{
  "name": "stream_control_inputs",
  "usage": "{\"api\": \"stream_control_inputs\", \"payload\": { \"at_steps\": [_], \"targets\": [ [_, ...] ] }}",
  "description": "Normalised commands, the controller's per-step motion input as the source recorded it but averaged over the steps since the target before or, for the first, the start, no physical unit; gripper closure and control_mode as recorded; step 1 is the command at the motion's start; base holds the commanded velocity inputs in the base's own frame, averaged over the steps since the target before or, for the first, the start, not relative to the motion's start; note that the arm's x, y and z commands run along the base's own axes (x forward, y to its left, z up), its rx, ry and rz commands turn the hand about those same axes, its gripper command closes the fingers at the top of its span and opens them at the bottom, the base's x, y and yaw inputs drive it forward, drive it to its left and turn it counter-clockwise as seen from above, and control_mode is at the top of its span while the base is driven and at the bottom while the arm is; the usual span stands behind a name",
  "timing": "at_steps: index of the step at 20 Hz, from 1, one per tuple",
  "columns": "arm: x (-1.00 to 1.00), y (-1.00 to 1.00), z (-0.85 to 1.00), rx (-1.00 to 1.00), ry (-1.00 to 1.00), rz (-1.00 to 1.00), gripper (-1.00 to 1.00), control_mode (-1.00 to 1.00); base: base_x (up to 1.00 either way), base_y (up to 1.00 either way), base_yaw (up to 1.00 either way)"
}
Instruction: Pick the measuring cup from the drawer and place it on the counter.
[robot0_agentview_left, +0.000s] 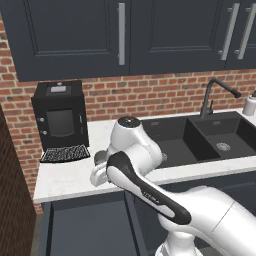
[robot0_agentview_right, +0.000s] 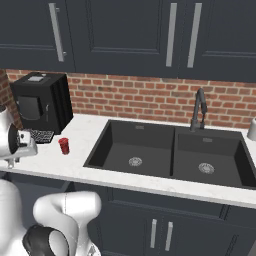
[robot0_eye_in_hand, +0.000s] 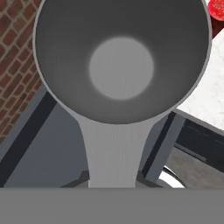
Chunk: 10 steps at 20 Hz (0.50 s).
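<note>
The grey metallic measuring cup (robot0_eye_in_hand: 121, 61) looms large in the hand view, bowl facing the camera and its flat handle running down to my gripper (robot0_eye_in_hand: 113, 180), which is shut on that handle. Below the cup lie the open dark drawer (robot0_eye_in_hand: 52, 151) and, to the right, the white counter (robot0_eye_in_hand: 205, 98). From the left base view my hand (robot0_agentview_left: 99, 169) hangs over the counter's front edge (robot0_agentview_left: 70, 180), above the pulled-out drawer (robot0_agentview_left: 90, 225). The right base view has the hand (robot0_agentview_right: 19, 144) at the far left.
A small red cup (robot0_agentview_right: 64, 145) stands on the counter near the hand. A black coffee machine (robot0_agentview_left: 60, 117) sits at the back left. The black double sink (robot0_agentview_right: 170, 150) with its faucet (robot0_agentview_right: 198, 110) lies to the right. Upper cabinets hang overhead.
</note>
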Motion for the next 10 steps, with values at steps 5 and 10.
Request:
{"api": "stream_control_inputs", "payload": {
  "at_steps": [5,10],
  "targets": [
    [0.71,-0.11,-0.03,0.00,0.00,0.00,1.00,-1.00,0.00,0.00,0.00],
    [0.72,-0.02,-0.23,0.01,-0.01,0.00,1.00,-1.00,0.00,0.00,0.00]
  ]
}}
